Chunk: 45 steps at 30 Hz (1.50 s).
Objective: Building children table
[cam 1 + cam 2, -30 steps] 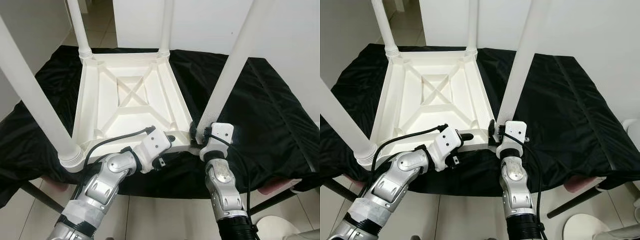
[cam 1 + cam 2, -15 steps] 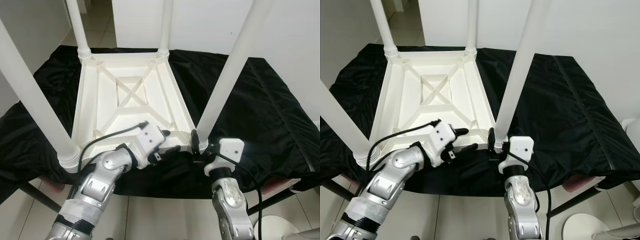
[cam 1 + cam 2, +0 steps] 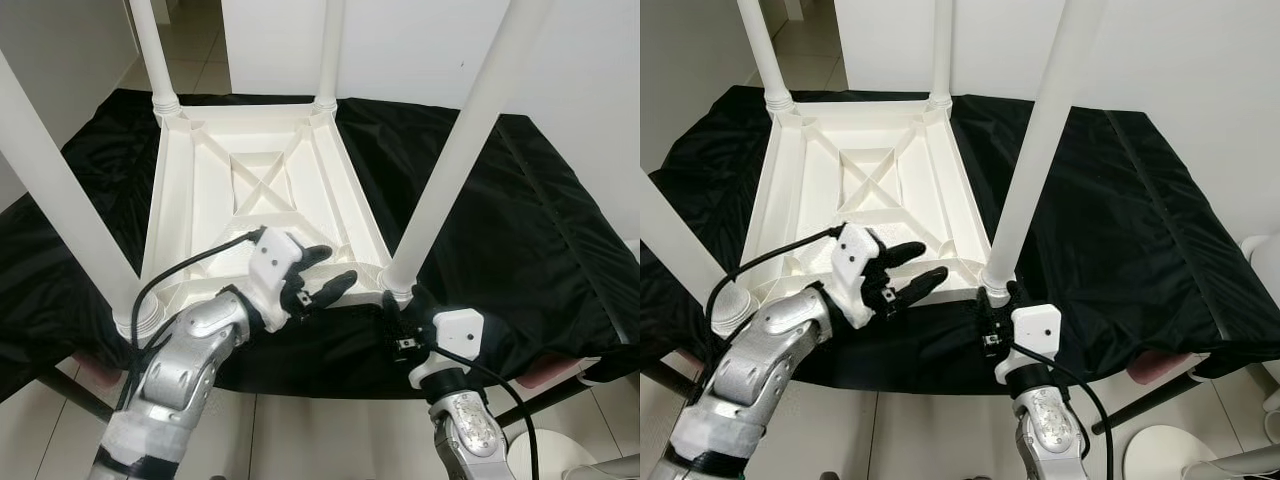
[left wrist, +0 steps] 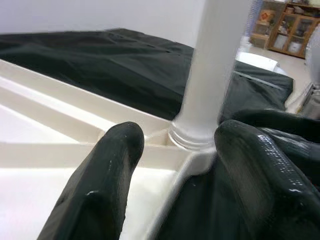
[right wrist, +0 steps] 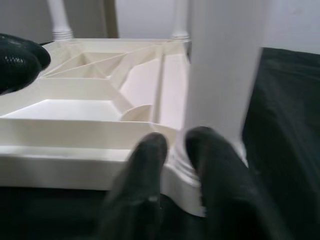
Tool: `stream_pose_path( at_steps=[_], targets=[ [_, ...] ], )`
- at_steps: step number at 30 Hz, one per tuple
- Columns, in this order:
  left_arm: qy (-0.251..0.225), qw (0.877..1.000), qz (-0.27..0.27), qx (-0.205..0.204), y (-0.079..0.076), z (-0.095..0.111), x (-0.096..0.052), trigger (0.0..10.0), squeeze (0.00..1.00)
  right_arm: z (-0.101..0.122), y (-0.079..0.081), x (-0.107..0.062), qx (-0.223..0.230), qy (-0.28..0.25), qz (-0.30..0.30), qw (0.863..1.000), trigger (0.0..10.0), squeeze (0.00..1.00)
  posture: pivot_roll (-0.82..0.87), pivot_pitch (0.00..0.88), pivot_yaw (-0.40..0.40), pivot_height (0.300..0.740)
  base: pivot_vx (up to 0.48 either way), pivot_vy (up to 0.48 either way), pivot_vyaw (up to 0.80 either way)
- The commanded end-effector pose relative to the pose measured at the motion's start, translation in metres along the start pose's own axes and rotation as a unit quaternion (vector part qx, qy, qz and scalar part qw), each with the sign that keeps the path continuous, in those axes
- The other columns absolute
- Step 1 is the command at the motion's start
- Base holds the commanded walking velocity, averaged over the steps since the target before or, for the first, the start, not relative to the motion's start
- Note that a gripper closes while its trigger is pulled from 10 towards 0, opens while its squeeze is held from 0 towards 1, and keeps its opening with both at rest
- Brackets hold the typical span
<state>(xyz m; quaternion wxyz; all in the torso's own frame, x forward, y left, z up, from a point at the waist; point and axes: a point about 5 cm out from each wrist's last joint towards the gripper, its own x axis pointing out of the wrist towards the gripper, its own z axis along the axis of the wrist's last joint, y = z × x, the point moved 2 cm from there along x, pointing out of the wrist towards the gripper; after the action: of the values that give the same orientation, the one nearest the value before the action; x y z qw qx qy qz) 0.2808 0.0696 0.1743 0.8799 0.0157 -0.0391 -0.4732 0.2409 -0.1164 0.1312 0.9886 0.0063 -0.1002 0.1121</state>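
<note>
Left eye view: the white table (image 3: 262, 200) lies upside down on the black-draped bench (image 3: 520, 220), all four legs standing up. The left claw (image 3: 325, 270), fingers spread and holding nothing, hovers over the near rim just left of the near-right leg (image 3: 455, 160). A second ago it sat lower, against that rim. The right claw (image 3: 398, 318) was up beside the leg's base a second ago; it has since pulled back from the corner, its fingers pointing up at the collar.

Right eye view: same layout; the right claw (image 3: 992, 308) sits just under the leg's foot, close to but apparently not pinching it.

Left wrist view: the spread fingers (image 4: 107, 175) frame the leg's collar (image 4: 192, 137), which lies ahead of them, untouched.

Right wrist view: two fingers (image 5: 145, 185) lie near together with a narrow gap, gripping nothing, the leg just beyond.

Both claws have let go, so I judge this leg seated and the assembly near its end.
</note>
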Motion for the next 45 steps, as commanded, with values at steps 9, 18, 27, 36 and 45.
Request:
stream_pose_path(
  at_steps=[9,18,27,36,45],
  targets=[
    [0.087,0.993,-0.073,0.044,-0.023,-0.032,-0.008,10.0,0.0,-0.013,0.01,0.024,0.01,0.019,0.055,0.998,10.0,0.0,0.05,0.06,-0.049,0.74,0.0,0.0,0.0],
    [0.092,0.993,-0.067,0.03,-0.028,-0.031,-0.01,10.0,0.0,-0.018,-0.016,0.045,-0.005,0.022,0.028,0.999,10.0,0.0,0.06,0.058,-0.058,0.74,0.0,0.0,0.0],
    [0.104,0.99,-0.09,0.013,-0.032,-0.031,-0.019,10.0,0.0,-0.024,-0.053,0.046,-0.029,0.035,-0.031,0.998,10.0,0.0,0.07,0.06,-0.056,0.74,0.0,0.0,0.0],
    [0.102,0.989,-0.104,0.0,-0.035,-0.025,-0.038,10.0,0.0,-0.028,-0.087,0.043,-0.052,0.041,-0.084,0.994,10.0,0.0,0.06,0.065,-0.053,0.74,0.0,0.0,0.0],
    [0.153,0.98,-0.122,0.031,-0.034,-0.029,-0.074,10.0,0.0,-0.026,-0.097,0.046,-0.058,0.036,-0.095,0.993,10.0,0.0,0.07,0.077,-0.048,0.74,0.0,0.0,0.0]
  ],
)
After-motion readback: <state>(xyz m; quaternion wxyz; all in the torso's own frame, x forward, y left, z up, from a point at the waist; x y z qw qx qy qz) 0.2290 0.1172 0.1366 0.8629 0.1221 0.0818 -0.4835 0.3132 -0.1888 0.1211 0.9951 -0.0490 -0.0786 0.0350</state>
